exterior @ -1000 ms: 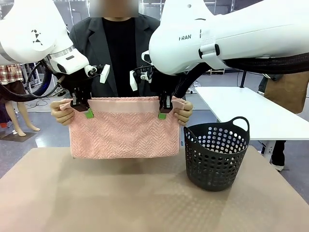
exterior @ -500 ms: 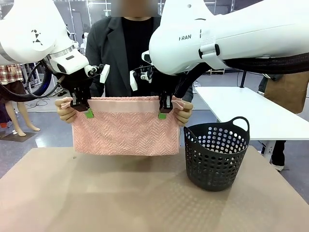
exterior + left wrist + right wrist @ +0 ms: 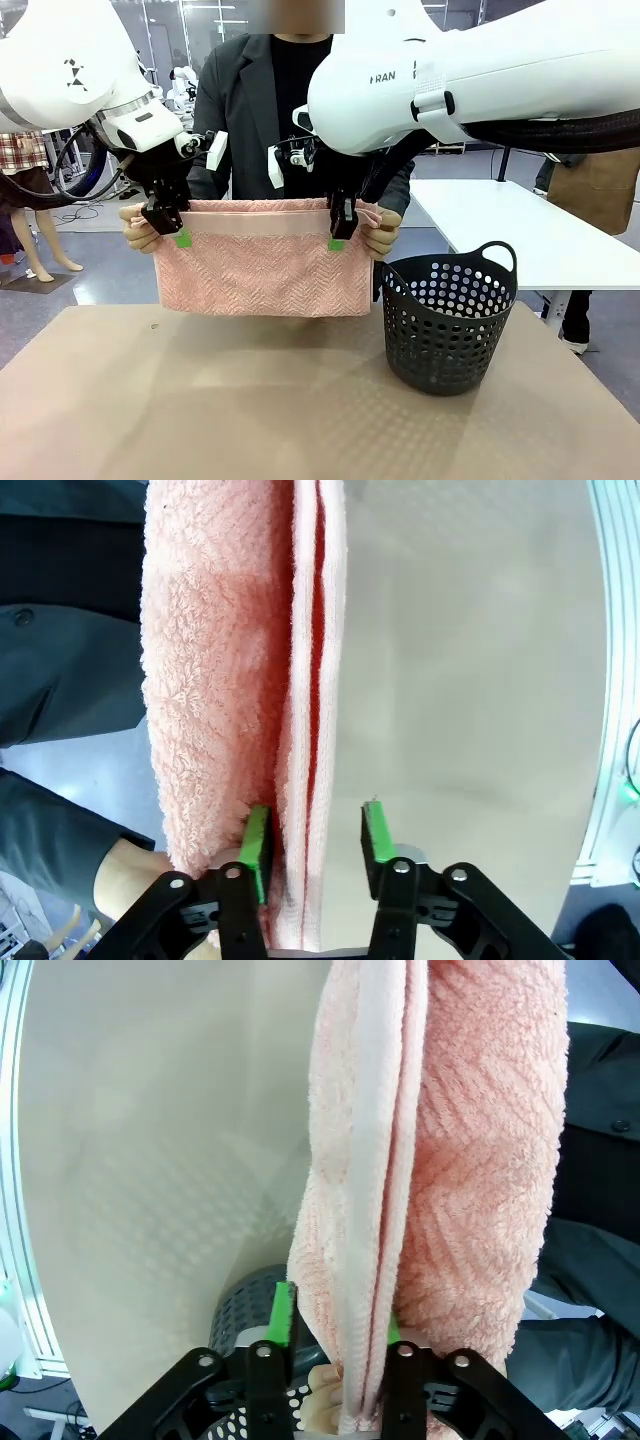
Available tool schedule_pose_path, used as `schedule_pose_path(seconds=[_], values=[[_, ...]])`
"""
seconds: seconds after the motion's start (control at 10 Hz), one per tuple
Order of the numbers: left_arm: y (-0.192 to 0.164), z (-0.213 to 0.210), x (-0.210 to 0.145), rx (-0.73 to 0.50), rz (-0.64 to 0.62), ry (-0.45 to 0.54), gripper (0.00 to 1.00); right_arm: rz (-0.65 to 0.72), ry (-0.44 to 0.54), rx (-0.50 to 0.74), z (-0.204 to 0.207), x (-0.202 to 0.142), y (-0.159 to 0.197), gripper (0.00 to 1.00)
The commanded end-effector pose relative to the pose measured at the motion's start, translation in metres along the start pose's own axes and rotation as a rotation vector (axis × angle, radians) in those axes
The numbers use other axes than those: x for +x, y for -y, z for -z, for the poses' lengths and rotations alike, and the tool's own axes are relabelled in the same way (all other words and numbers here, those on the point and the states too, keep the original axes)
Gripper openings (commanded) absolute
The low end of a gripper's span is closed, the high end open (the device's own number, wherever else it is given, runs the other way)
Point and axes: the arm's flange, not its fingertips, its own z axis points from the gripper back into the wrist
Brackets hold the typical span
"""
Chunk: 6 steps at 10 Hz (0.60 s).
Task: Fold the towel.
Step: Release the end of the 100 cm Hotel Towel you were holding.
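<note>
Beige table (image 3: 250,400) lies bare below the jaws, with a dark perforated basket (image 3: 447,320) standing on it beyond the right jaws and an open workshop floor behind. The towel (image 3: 262,270) hangs doubled, clear of the table, its top edge running from the left jaws to the right jaws. Both pairs stand apart, the cloth loose between their green pads (image 3: 257,845). The person's hands (image 3: 140,228), just outside each pair, seem to carry the weight.
</note>
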Motion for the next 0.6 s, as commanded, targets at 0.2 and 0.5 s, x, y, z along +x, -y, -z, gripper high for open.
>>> schedule_pose_path(seconds=[0.2,0.5], values=[[-0.001,-0.009,0.002,0.02,0.016,-0.01,1.0,0.019,0.01,-0.013,-0.01,0.0,0.003,1.0],[0.001,-0.026,0.003,0.025,-0.019,-0.007,1.0,0.028,0.013,-0.056,-0.038,-0.003,0.002,0.84]])
